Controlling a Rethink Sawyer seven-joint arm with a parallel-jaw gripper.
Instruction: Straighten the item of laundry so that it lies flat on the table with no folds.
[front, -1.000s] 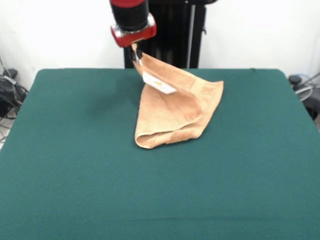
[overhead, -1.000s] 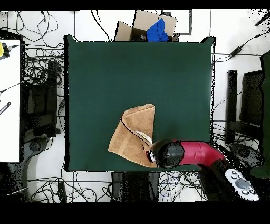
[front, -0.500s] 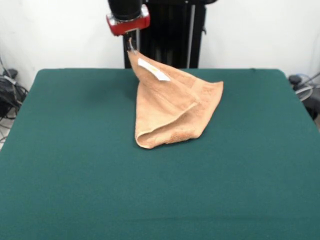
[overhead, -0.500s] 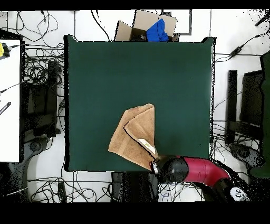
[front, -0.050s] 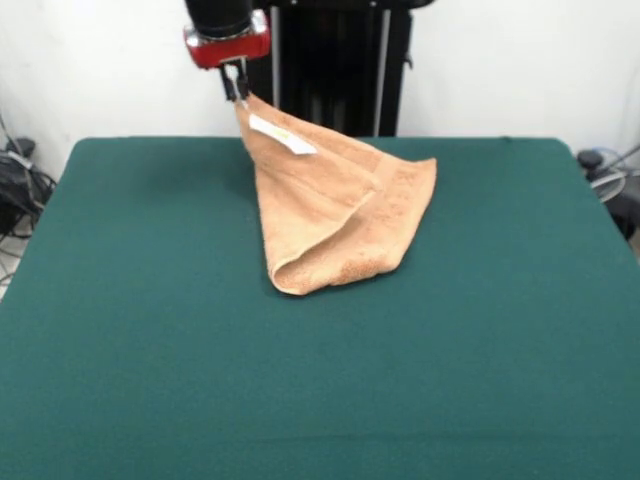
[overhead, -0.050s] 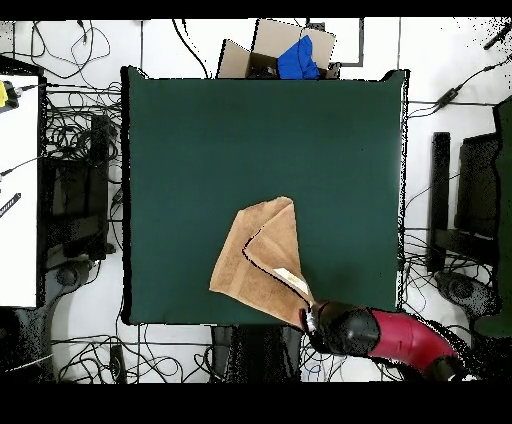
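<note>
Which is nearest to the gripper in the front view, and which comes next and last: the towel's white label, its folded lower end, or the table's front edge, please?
Measured from the gripper, front view:
1. White label, just below it on the lifted corner of the towel.
2. Folded lower end, resting mid-table.
3. Table's front edge, at the picture's bottom.

tabletop (front, -0.050s: 130, 350) bare w/ open room all round the towel (front, -0.050s: 335, 215): near half, both side strips and far corners free for a pass. only obstacle on it is the towel, a raised tent w/ one corner pulled up off the far edge, rest draped down to a fold. hand (front, -0.050s: 234, 84) pinches that corner, w/ arm (overhead, -0.050s: 395, 335) above, so room over the far edge there is blocked.
</note>
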